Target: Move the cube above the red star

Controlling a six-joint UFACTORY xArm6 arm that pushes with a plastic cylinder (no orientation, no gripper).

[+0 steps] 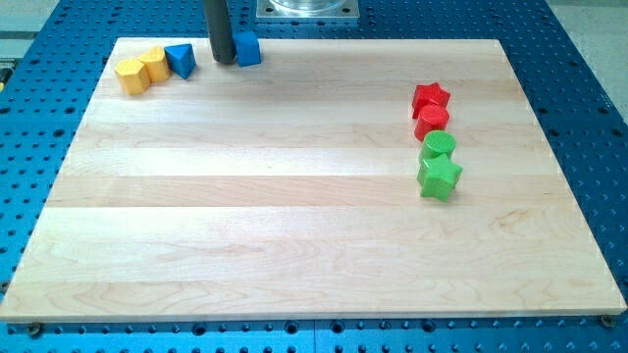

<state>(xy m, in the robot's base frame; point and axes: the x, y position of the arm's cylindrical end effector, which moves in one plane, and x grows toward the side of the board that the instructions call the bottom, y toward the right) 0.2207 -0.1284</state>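
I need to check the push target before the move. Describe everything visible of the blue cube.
The blue cube is a small, solid-looking block, plain blue with a matte finish. It sits flat on the wooden board near the view's top edge, left of centre. My tip stands right against its left side, apparently touching it and hiding part of that side. No other block touches it; the blue triangular block lies apart to its left, and the red star sits far right.

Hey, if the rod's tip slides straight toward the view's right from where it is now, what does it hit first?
My tip would meet the blue cube first; it sits right beside the tip on that side, seemingly touching already, though depth is hard to judge.
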